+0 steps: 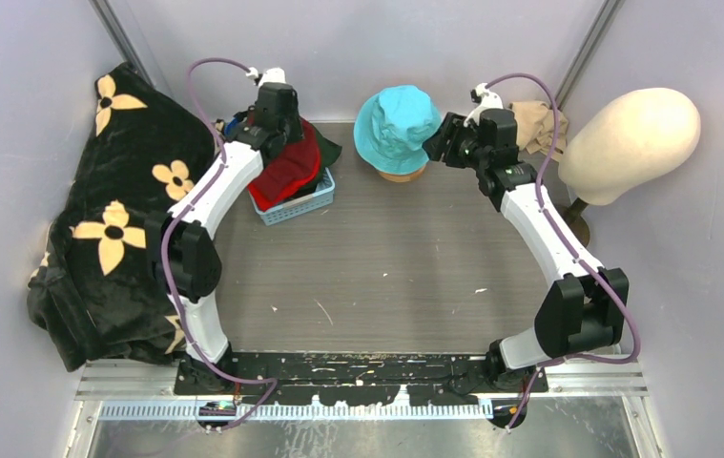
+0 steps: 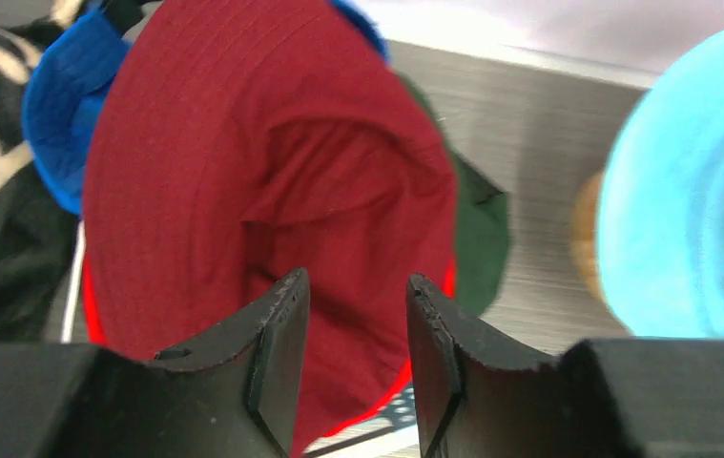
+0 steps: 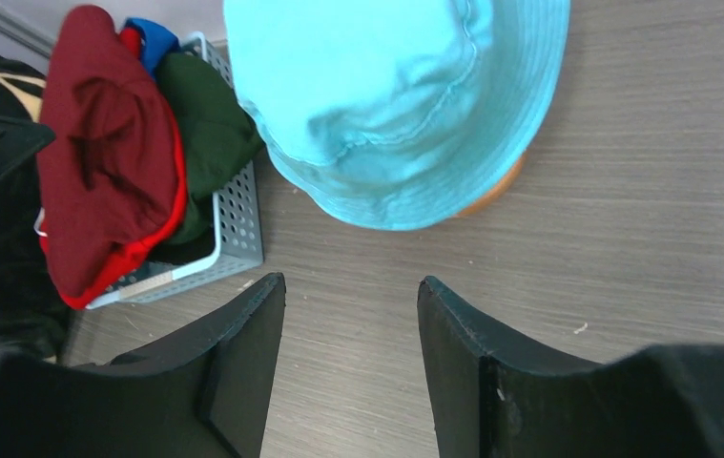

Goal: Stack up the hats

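Observation:
A teal bucket hat (image 1: 396, 122) sits on a round tan stand (image 1: 403, 175) at the back middle of the table. A red bucket hat (image 1: 286, 172) lies on top of a pile in a pale blue basket (image 1: 300, 203). My left gripper (image 1: 279, 134) hovers over the red hat (image 2: 262, 181), open and empty (image 2: 358, 286). A blue cap (image 2: 52, 105) and a dark green cap (image 2: 480, 229) stick out beneath the red hat. My right gripper (image 1: 441, 143) is just right of the teal hat (image 3: 396, 105), open and empty (image 3: 351, 286) above bare table.
A black blanket with cream flowers (image 1: 119, 210) is heaped along the left wall. A cream head form (image 1: 630, 143) stands on its post at the back right, with a beige rag (image 1: 539, 124) to its left. The walls close in on three sides.

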`<state>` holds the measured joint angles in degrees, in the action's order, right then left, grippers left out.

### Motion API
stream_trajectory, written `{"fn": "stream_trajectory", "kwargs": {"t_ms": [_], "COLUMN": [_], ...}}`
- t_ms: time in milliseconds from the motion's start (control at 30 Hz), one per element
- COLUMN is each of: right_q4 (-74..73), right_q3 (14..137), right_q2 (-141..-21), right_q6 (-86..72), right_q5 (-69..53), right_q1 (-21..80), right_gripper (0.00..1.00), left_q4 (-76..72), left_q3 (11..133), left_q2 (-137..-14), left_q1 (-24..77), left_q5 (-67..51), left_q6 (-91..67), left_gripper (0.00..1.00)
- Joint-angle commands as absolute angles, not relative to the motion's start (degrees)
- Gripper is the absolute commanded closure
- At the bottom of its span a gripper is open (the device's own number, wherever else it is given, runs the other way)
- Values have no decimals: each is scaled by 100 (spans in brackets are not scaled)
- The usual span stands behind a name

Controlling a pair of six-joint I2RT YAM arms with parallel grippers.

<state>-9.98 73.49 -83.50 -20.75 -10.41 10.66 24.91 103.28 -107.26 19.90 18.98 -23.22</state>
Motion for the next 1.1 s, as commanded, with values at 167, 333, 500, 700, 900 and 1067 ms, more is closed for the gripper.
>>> {"fn": "stream_trajectory", "kwargs": {"t_ms": [167,333,500,700,900,1067], "right_q4": [-940,-947,-956,-974,-976,-972], "right_q3": [7184,7197,7256,7263,7279,7255], "right_q2": [-8051,-8064,-8109,-8164,-8191,-8151], "right_q6": [-1793,-1769,-1741,-1710,-1712,-1744], "right_q5": [-923,-951,-957,-967,-936,-914], "right_q1": [1061,1053,1060,1058,1063,1063], "right_gripper": [42,41,41,41,41,41], "left_q4": [1789,1777,1772,1676,1715,1649], "left_q3": [10241,10297,10318,10464,10767,10670], "left_q2": [-10985,-11145,-11285,-11561,-11884,-11641], "left_q1": [1963,1847,1692,1535,1468,1484], "left_q5": [3031,2891,2681,2445,2126,1953], "left_q6": [-1359,-1353,-1384,-1323,-1253,-1307], "left_gripper": [54,54,54,54,70,100]}}
